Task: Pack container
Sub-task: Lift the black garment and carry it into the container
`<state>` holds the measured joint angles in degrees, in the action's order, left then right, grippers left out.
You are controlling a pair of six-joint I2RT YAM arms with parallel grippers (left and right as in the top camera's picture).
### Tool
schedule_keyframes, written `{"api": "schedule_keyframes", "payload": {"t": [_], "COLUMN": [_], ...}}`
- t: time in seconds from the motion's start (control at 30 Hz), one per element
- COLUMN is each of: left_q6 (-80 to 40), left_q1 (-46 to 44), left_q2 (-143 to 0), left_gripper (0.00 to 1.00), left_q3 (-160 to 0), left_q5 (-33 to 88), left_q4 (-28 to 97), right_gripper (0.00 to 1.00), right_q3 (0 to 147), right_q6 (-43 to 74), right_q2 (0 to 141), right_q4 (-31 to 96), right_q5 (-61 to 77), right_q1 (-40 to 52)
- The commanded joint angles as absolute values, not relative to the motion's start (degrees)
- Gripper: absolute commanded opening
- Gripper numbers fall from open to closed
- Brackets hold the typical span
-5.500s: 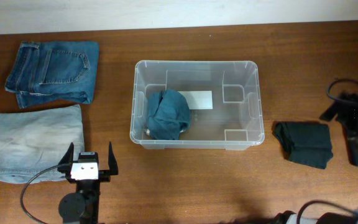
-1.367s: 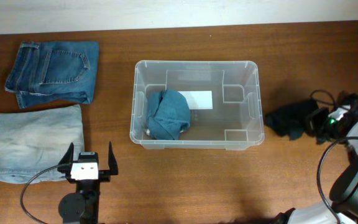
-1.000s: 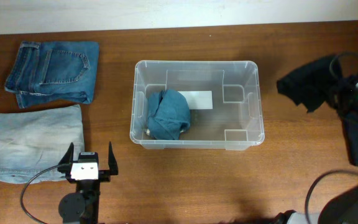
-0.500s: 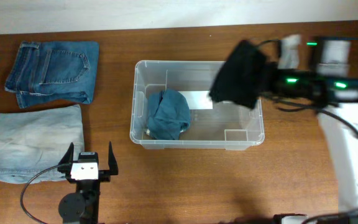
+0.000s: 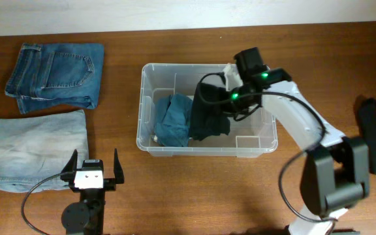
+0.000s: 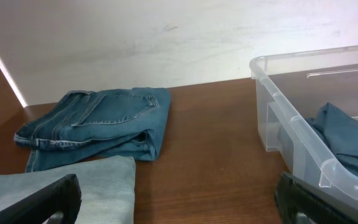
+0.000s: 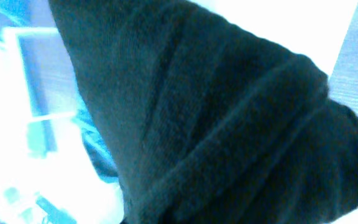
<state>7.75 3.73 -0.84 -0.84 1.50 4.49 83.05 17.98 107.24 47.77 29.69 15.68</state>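
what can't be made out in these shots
Overhead: the dark cloth covers the tips of the right claw and the container floor beneath it.
Right wrist: the cloth fills the frame, hiding the grip; background washed out.
Left wrist: the left claw fingers are cut by the bottom edge, the container by the right edge.

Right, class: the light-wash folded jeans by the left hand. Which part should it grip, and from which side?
Grip the light-wash jeans at their edge nearest the container, coming down from above. They lie flat and folded, so probably only a layered edge gives something to pinch, and the open left hand sits right beside that edge.
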Motion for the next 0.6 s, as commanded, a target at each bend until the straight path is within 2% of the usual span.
{"api": "schedule_keyframes", "payload": {"t": [0.0,0.13,0.2,0.27,0.3,0.33,0.37,0.47,0.57], "left_q6": [8.47,8.47,8.47,8.47,8.49,8.47,8.49,8.47,8.47], "left_q1": [3.53,3.53,3.53,3.53,3.53,3.53,3.53,3.53,3.53], "left_q2": [-0.36,-0.36,-0.36,-0.36,-0.36,-0.36,-0.36,-0.36,-0.36], "left_gripper": [0.99,0.99,1.00,0.99,0.99,0.99,0.99,0.99,0.99], "left_q3": [-0.51,-0.51,-0.51,-0.51,-0.51,-0.51,-0.51,-0.51,-0.51], "left_q5": [1.30,1.30,1.30,1.30,1.30,1.30,1.30,1.30,1.30], "left_q4": [4.58,4.58,4.58,4.58,4.58,4.58,4.58,4.58,4.58], "right_gripper": [0.04,0.04,0.10,0.27,0.40,0.59,0.72,0.83,0.88], "right_q3": [83.68,83.68,83.68,83.68,83.68,83.68,83.68,83.68,83.72], "right_q6": [17.34,17.34,17.37,17.37,17.37,17.37,17.39,17.39,17.34], "right_q2": [110.43,112.53,113.08,113.62,113.84,113.86,113.86,113.84,113.84], "right_q4": [46.59,45.80,45.58,45.41,45.41,45.50,45.58,45.65,45.56], "right_q5": [28.84,28.84,28.82,28.14,27.22,25.91,24.56,19.97,16.99], "right_q1": [17.02,17.37,17.34,17.34,17.34,17.37,17.34,17.34,17.34]}}
